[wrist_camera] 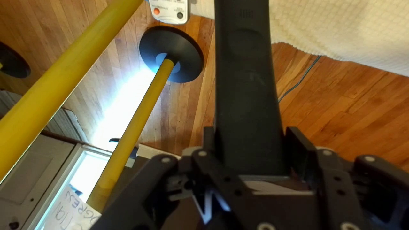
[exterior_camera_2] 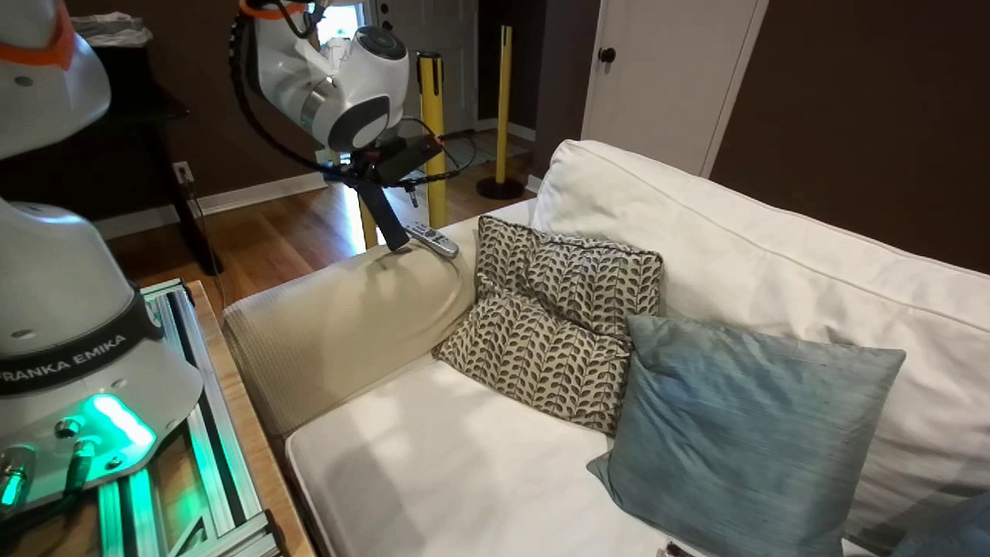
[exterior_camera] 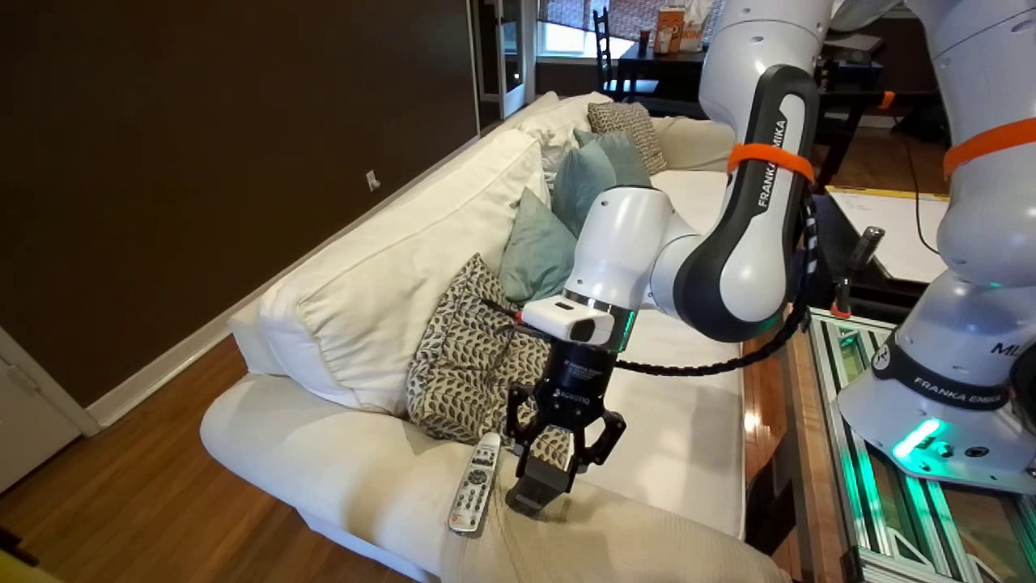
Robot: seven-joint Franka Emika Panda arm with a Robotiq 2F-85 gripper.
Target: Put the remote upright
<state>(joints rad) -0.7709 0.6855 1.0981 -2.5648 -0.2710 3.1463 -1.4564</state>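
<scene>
The remote, a long slim black bar [exterior_camera: 538,487], is between the fingers of my gripper [exterior_camera: 552,463] above the sofa arm [exterior_camera: 364,453]. In an exterior view the remote [exterior_camera_2: 384,219] hangs tilted from the gripper [exterior_camera_2: 363,172], its lower end at or just above the sofa arm's top; I cannot tell whether it touches. In the wrist view the remote [wrist_camera: 247,89] reaches lengthwise away from the gripper [wrist_camera: 250,135], with a finger along each long side. The gripper appears shut on its near end. Parts of the fingers are dark and blurred.
A pale grey remote with buttons [exterior_camera: 475,486] lies on the sofa arm close beside the black one. A leaf-patterned pillow [exterior_camera: 469,364] leans next to the arm, with blue pillows [exterior_camera_2: 758,433] beyond. Yellow posts [exterior_camera_2: 433,139] stand on the floor past the arm.
</scene>
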